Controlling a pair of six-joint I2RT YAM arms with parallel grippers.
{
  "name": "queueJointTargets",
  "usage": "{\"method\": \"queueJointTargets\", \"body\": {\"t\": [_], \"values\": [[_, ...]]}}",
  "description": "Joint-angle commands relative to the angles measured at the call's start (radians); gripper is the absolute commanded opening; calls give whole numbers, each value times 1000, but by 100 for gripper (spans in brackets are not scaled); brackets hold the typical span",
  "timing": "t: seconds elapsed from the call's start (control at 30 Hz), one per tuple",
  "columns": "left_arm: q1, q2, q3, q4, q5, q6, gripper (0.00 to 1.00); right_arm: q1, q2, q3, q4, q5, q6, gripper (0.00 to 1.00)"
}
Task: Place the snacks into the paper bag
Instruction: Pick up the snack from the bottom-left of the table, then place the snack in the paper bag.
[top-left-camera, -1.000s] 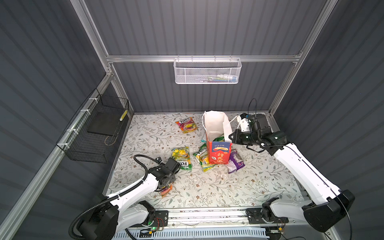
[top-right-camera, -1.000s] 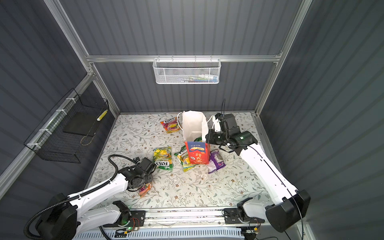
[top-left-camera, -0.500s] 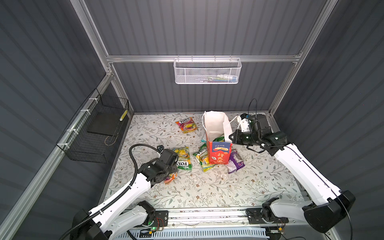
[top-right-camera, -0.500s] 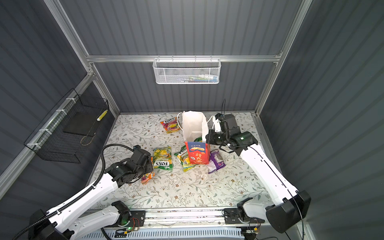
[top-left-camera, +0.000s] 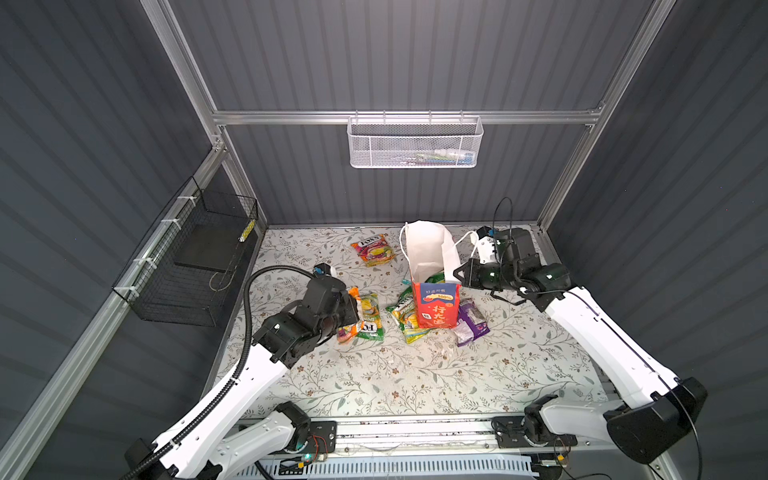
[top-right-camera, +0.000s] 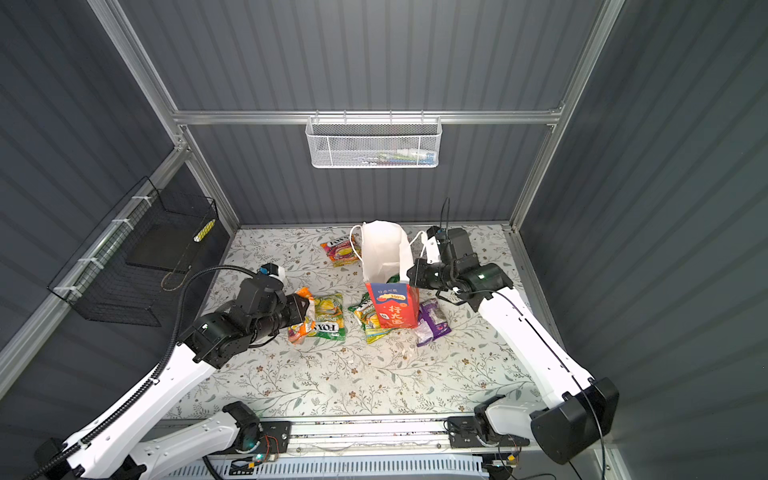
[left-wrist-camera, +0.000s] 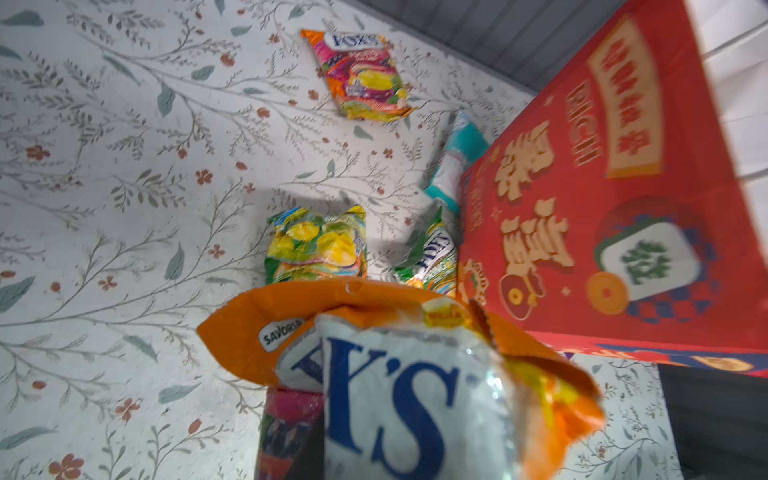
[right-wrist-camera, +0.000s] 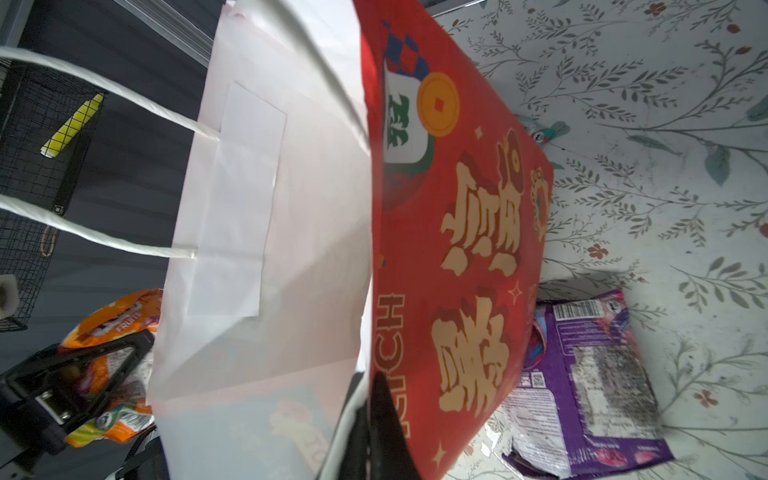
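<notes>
Left gripper (top-left-camera: 352, 308) clamped on orange FOX'S packet (left-wrist-camera: 415, 399); right gripper (top-left-camera: 456, 277) pinching red paper bag (top-left-camera: 436, 311) rim; green-yellow packet (top-left-camera: 370, 315) just beyond left gripper

An orange-pink FOX'S packet (top-right-camera: 305, 297) was clamped between the left fingers (top-right-camera: 296, 309), with a green-yellow packet (top-right-camera: 328, 318) lying flat just beyond their tips. The red paper bag (top-right-camera: 392, 309) stood upright, mouth open and white inside, its rim pinched between the right fingers (right-wrist-camera: 386, 415), a purple packet (top-right-camera: 434, 326) lying below them at its foot.
</notes>
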Motion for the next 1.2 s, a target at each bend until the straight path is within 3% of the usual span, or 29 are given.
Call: {"method": "queueJointTargets", "body": {"t": [0.0,0.23,0.43,0.63,1.0,1.17], "values": [[4,36,87,24,49,68,30,1,20,-1,-31,-27,5,0],[5,106,253,129,154,140,30,1,-9,4,-103,41,32,0],[4,218,485,141,211,197,31,1,-34,-28,-90,62,51,0],[2,395,700,184,446,165,29,1,-44,-16,-83,71,31,0],[-70,597,894,234,528,114,27,1,40,26,-38,2,24,0],[-111,663,915,283,530,99,27,1,58,45,-54,16,18,0]]}}
